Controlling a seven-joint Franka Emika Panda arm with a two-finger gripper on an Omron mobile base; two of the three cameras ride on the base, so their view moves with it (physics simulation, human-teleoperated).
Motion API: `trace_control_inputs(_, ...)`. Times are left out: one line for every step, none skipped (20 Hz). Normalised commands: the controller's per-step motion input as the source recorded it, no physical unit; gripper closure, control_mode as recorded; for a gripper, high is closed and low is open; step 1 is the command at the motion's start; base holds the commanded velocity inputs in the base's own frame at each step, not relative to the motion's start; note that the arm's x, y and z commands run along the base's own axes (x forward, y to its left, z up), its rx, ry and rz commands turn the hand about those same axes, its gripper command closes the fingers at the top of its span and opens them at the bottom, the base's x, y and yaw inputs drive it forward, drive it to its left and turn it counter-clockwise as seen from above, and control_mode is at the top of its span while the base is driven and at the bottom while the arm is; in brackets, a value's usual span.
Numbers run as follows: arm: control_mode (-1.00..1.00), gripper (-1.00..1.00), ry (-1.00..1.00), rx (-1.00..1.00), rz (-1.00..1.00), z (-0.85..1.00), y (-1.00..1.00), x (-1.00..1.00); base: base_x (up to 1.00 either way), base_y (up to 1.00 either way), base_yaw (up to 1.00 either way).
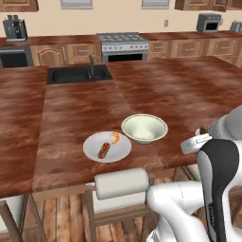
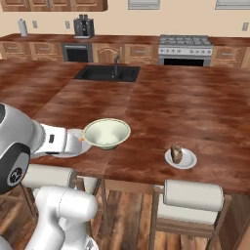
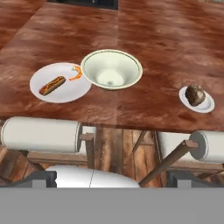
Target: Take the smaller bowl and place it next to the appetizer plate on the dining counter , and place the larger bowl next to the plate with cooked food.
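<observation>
Dining counter (image 1: 179,90), a very large glossy reddish-brown wood-grain top, is being shown spreading across the room, with a dark sink (image 1: 79,74) and faucet (image 1: 91,65) set into its far part and white-cushioned stools (image 3: 41,133) tucked along its near edge. Behind it a wall counter (image 1: 179,35) over wooden drawers is being seen, carrying a stove (image 1: 122,42), a coffee machine (image 1: 15,27) and a toaster oven (image 1: 208,22). The larger bowl (image 3: 112,70), deep and round, cream pale-green inside and grey-green outside, is being shown sitting upright near the near edge, just beside the plate with cooked food (image 3: 59,83), its rim seeming to touch or overlap that plate's edge. A long orange-brown piece and a small orange curl are being carried on that white plate. The appetizer plate (image 3: 197,99), small and white with a dark brown chunk, is being shown well apart on the bowl's other side. The gripper is spread.
</observation>
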Motion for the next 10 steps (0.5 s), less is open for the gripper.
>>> trace_control_inputs(1.0,-1.0,0.0,0.0,0.0,0.0,0.0,0.0,0.0,-1.0,0.0)
trace_control_inputs(1.0,-1.0,0.0,0.0,0.0,0.0,0.0,0.0,0.0,-1.0,0.0)
trace_control_inputs(1.0,-1.0,0.0,0.0,0.0,0.0,0.0,0.0,0.0,-1.0,0.0)
trace_control_inputs(1.0,-1.0,0.0,0.0,0.0,0.0,0.0,0.0,0.08,-1.0,0.0)
trace_control_inputs(1.0,-1.0,0.0,0.0,0.0,0.0,0.0,0.0,0.26,-1.0,0.0)
trace_control_inputs(1.0,-1.0,0.0,0.0,0.0,0.0,0.0,0.0,0.41,-1.0,-0.05)
trace_control_inputs(1.0,-1.0,0.0,0.0,0.0,0.0,0.0,0.0,0.41,-1.0,-0.08)
trace_control_inputs(1.0,-1.0,0.0,0.0,0.0,0.0,0.0,0.0,0.31,-1.0,-0.1)
trace_control_inputs(1.0,-1.0,0.0,0.0,0.0,0.0,0.0,0.0,0.27,-1.0,-0.14)
trace_control_inputs(1.0,-1.0,0.0,0.0,0.0,0.0,0.0,0.0,0.24,-1.0,-0.15)
